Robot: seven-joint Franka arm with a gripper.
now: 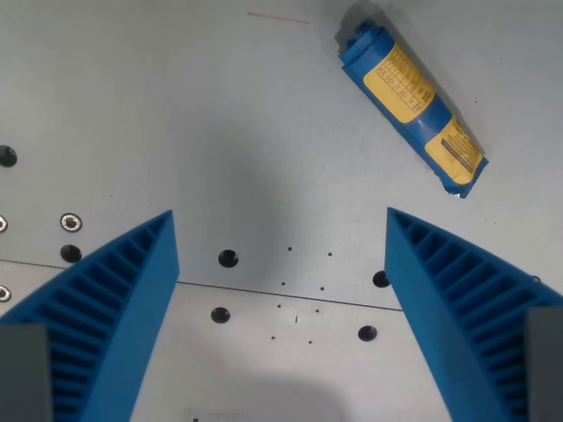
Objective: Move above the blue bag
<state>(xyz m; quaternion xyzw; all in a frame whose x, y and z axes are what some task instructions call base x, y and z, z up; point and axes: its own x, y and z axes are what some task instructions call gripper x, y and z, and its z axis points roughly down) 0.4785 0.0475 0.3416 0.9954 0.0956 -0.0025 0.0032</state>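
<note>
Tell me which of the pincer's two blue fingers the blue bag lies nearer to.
The finger on the wrist view's right. The blue bag lies up and right of the open pincer, above that finger; the other finger is farther off.

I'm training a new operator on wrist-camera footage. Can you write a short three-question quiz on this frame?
1. True or false: the blue bag lies between the jaws of the gripper.
2. The bag's label is: A) yellow B) red C) green.
3. Fill in: the bag sits toward the wrist view's upper ____.

Key: 1 false, it lies apart on the table, and the jaws stand wide with nothing between them; 2 A; 3 right.
</note>
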